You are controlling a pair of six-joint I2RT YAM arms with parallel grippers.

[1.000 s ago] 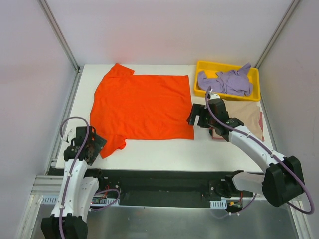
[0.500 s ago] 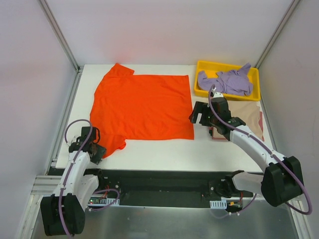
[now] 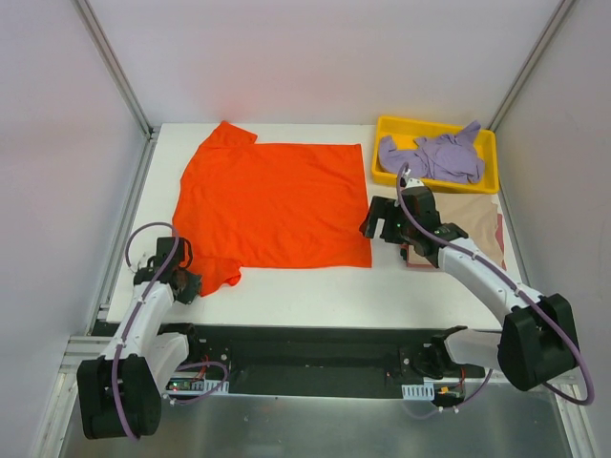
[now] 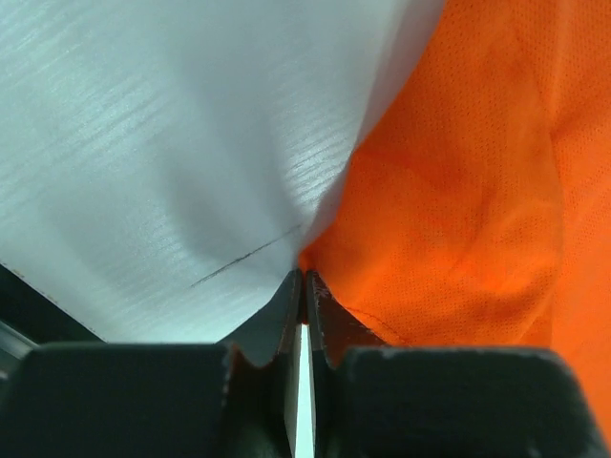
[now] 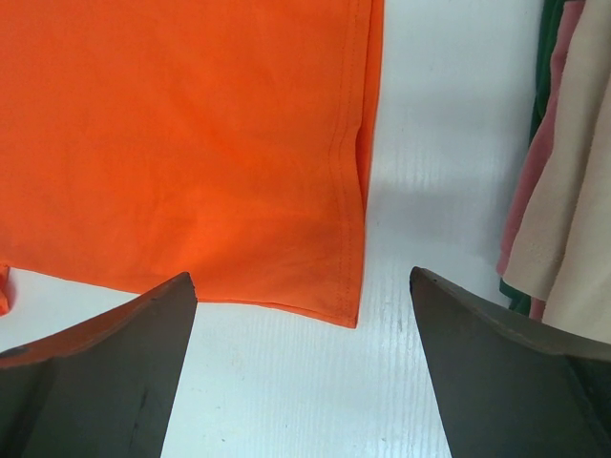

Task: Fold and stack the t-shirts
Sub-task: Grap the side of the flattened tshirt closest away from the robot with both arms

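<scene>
Sleeve of orange t-shirt (image 4: 458,191) sits pinched in left end effector (image 4: 304,281); right end effector (image 5: 301,275) gapes wide.

The orange-red t-shirt (image 3: 272,205) lies flat and covers the left and middle of the table (image 3: 305,286). A bare strip runs along its near hem and is free, except at the left end, where the left gripper (image 3: 186,284) pinches the sleeve corner. Between the shirt's right hem and the folded stack (image 3: 474,221) is a narrow bare lane. The right gripper (image 3: 380,221) stands in it, fingers wide apart. The yellow tray (image 3: 434,122) blocks the far right corner.
</scene>
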